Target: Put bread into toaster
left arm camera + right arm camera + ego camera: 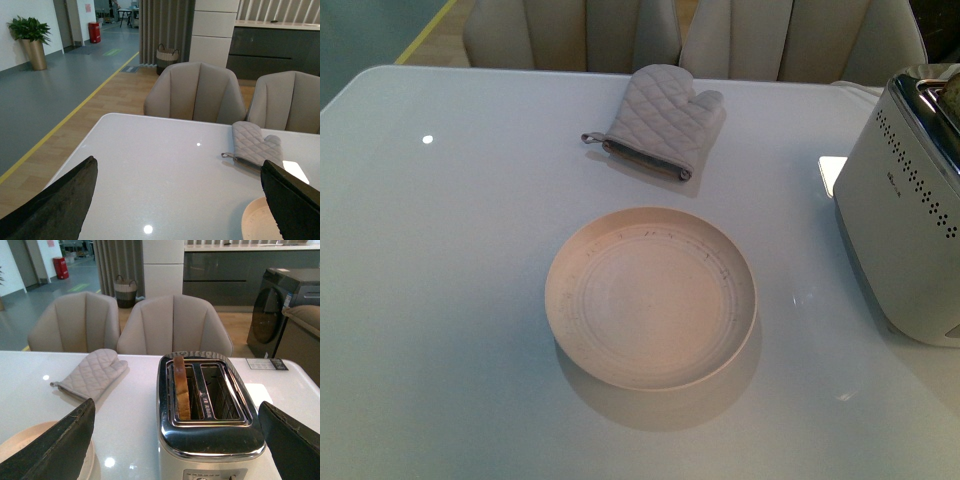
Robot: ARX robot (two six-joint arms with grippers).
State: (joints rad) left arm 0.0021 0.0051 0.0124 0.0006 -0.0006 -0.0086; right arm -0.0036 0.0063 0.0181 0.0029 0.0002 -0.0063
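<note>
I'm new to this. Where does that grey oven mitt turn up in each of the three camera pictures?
Front view: oven mitt lies at top centre, beyond the plate.
Left wrist view: at the right, near the table's far edge.
Right wrist view: left of the toaster, at.
Shared landmark: the beige chairs behind the table.

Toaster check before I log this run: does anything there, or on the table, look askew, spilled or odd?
Nothing stands out. The bread stands upright in one slot of the toaster, with the other slot empty. The plate is bare apart from faint marks, and the oven mitt lies flat beyond it. No spill shows on the table.
</note>
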